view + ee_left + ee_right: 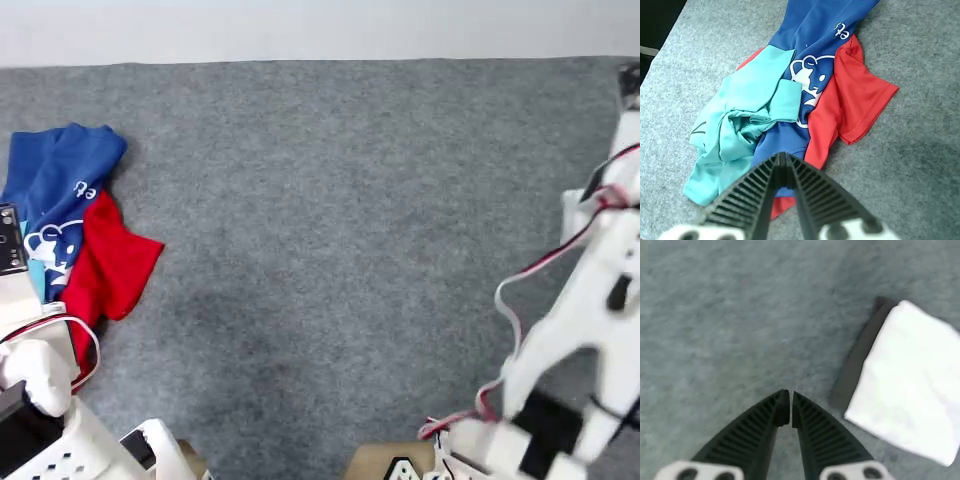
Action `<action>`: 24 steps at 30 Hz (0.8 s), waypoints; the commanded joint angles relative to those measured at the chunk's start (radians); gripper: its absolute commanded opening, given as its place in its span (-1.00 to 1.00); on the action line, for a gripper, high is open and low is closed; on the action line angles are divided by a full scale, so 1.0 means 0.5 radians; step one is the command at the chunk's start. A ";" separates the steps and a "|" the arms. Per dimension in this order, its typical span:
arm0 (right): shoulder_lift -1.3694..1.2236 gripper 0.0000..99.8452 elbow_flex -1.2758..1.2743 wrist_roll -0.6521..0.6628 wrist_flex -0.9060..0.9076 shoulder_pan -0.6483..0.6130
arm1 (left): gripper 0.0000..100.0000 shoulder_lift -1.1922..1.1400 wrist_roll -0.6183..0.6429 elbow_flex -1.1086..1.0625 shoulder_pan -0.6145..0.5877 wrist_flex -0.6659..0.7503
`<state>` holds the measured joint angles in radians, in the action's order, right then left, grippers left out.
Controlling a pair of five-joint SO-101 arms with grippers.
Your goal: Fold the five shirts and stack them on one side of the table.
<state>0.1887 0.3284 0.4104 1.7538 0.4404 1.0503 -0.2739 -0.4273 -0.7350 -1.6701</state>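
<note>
The left jaws are pressed together on nothing, poised above a loose heap at the left edge of the table (350,220). There a teal shirt (740,110) lies crumpled over a blue shirt (810,35), which overlaps a red shirt (855,100). None is folded, so this is likely the supply pile. The wide middle seems meant as folding space. The right jaws, likewise together and empty, hang over the table just beside a white folded cloth (905,385) lying on something dark, probably the stack begun.

Three shirts: blue (815,35), red (855,95), teal (750,90); one white cloth (910,385)
</note>
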 commanded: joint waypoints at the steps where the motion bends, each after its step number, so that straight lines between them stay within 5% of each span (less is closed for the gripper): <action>1: 0.370 -0.98 -0.301 -0.071 0.081 -0.029 | -0.99 -0.003 -0.126 0.005 0.000 0.003; 8: 0.916 -0.98 -0.973 -0.061 0.081 -0.023 | -0.99 -0.006 -0.598 -0.272 0.000 0.365; 24: 1.695 -0.98 -1.786 -0.052 0.081 0.084 | -0.72 -0.006 -1.181 -1.275 0.003 1.102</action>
<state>1.0081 -0.5631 0.3890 1.7538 0.4695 1.0487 -0.8293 -1.0380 -0.7350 -1.1699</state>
